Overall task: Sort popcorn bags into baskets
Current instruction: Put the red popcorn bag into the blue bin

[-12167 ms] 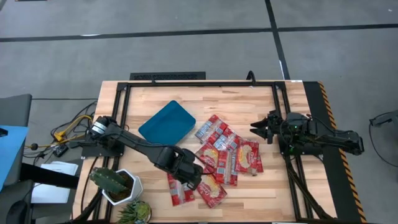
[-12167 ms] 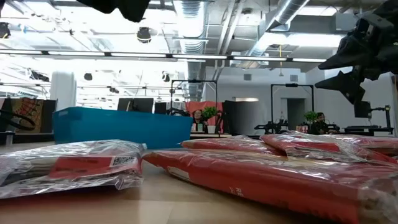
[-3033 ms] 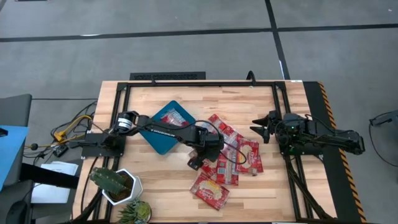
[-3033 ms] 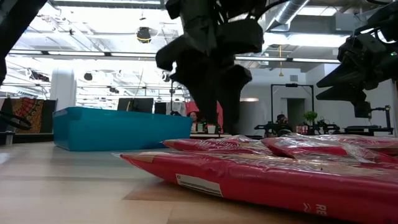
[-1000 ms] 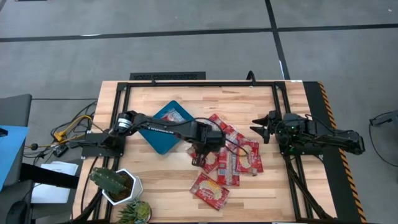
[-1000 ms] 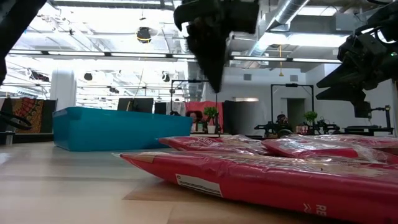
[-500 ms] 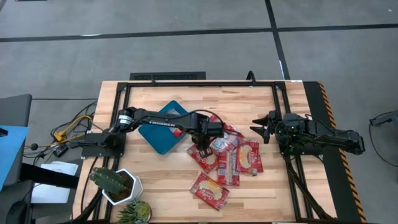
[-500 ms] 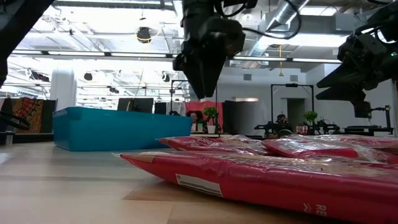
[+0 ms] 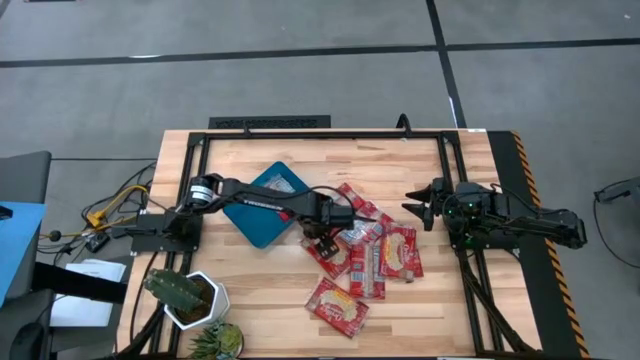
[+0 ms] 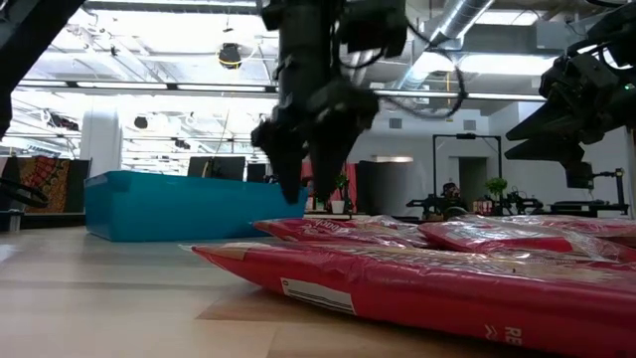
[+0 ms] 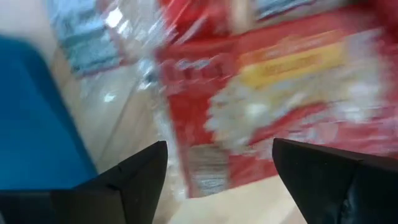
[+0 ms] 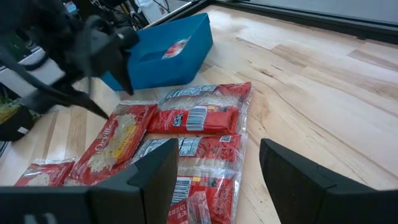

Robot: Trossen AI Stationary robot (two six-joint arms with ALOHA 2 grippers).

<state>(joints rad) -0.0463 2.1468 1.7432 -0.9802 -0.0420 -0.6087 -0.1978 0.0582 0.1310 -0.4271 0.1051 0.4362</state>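
Since half a second ago, we see the left gripper (image 9: 322, 238) has dropped lower over the popcorn bags (image 9: 362, 252), jaws apart, holding nothing. Bag print shows barcodes and a yellow band, but no words we can read. One bag (image 12: 177, 47) lies inside the teal tray (image 9: 258, 213); the others spread on the desk (image 9: 420, 310). The right gripper (image 9: 418, 207) hovers at the desk's right side, jaws apart.

Left claw (image 9: 322, 238) over red packets (image 9: 365, 250) — beside the teal tray (image 9: 262, 205).
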